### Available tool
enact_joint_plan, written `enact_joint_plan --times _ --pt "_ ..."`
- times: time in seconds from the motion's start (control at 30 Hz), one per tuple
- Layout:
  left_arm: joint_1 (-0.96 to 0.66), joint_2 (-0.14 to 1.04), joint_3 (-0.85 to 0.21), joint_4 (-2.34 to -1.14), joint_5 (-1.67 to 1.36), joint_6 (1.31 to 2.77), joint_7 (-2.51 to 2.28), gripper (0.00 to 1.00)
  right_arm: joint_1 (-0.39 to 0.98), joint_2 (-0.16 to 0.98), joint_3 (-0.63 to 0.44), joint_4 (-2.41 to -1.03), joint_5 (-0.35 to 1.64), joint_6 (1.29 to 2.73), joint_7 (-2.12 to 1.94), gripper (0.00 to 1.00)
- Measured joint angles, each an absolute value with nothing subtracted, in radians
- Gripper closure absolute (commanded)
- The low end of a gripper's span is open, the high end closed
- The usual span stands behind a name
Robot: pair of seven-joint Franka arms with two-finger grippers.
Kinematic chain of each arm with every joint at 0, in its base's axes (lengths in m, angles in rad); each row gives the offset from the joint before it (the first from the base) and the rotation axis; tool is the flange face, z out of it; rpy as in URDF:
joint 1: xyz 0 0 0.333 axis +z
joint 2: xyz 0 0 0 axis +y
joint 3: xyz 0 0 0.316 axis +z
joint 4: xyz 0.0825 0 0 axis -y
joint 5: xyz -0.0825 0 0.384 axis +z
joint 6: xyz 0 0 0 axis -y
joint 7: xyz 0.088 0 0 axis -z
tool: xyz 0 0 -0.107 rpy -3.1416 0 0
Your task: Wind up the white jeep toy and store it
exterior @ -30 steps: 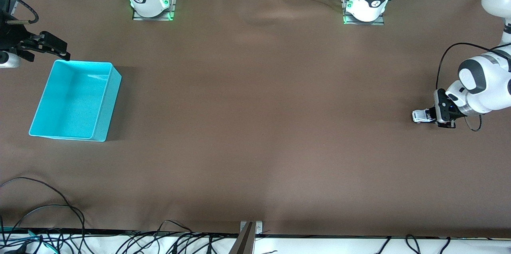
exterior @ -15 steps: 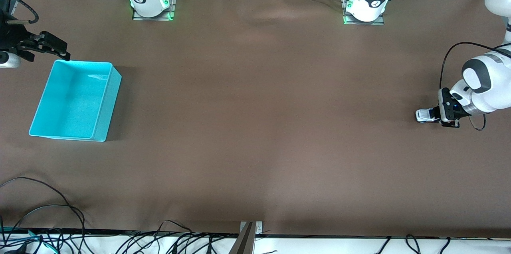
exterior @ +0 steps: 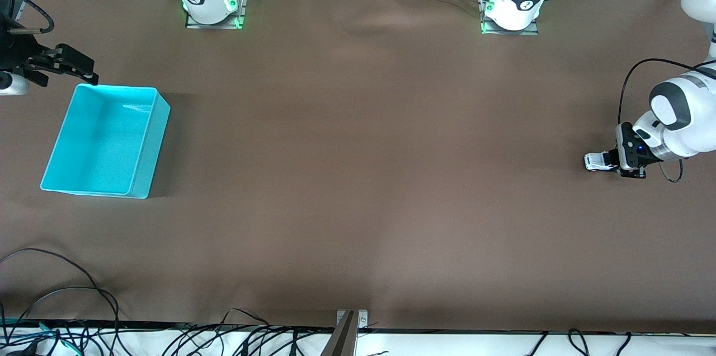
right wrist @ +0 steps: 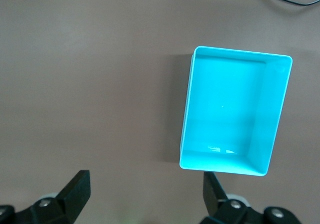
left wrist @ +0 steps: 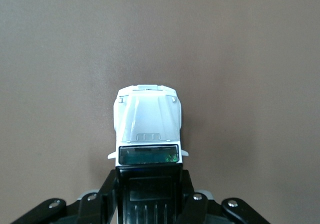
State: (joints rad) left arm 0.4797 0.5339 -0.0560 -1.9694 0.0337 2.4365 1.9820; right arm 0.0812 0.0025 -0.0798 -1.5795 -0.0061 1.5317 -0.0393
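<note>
At the left arm's end of the table, the left gripper clamps the jeep by its rear sides (it looks light, rigid, slick plastic), while the right gripper waits spread wide above the bin.

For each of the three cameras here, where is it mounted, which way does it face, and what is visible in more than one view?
Front view: high across the table, facing both arm bases; shows the left gripper holding the white jeep toy, and the right gripper beside the cyan bin.
Left wrist view: looks down past its fingers at the jeep on the brown table.
Right wrist view: looks down between spread fingers at the bin.
Shared: front and left wrist show the jeep; front and right wrist show the bin.
</note>
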Motion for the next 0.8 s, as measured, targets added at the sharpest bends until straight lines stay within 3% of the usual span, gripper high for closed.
enact_joint_plan --times 0.07,0.1,0.13,0.2,0.43,0.8 --pt "0.482 0.534 -0.056 -1.969 0.034 2.437 1.986 0.88 0.081 0.003 -0.080 -1.579 -0.006 1.532 -0.039 0.00" --pt "0.483 0.535 -0.056 -1.968 0.034 2.437 1.988 0.76 0.081 0.003 -0.080 -1.579 -0.006 1.532 -0.039 0.00" --pt "0.484 0.535 -0.056 -1.968 0.034 2.437 1.989 0.56 0.081 0.003 -0.080 -1.579 -0.006 1.532 -0.039 0.00" --pt "0.485 0.535 -0.056 -1.967 0.034 2.437 1.989 0.00 0.081 0.003 -0.080 -1.579 -0.006 1.532 -0.039 0.00" --pt "0.489 0.537 -0.055 -1.956 0.034 2.427 2.004 0.00 0.081 0.003 -0.080 -1.579 -0.006 1.532 -0.039 0.00" --pt "0.488 0.536 -0.059 -1.843 0.034 2.245 1.989 0.00 0.081 0.003 -0.080 -1.579 -0.006 1.532 -0.039 0.00"
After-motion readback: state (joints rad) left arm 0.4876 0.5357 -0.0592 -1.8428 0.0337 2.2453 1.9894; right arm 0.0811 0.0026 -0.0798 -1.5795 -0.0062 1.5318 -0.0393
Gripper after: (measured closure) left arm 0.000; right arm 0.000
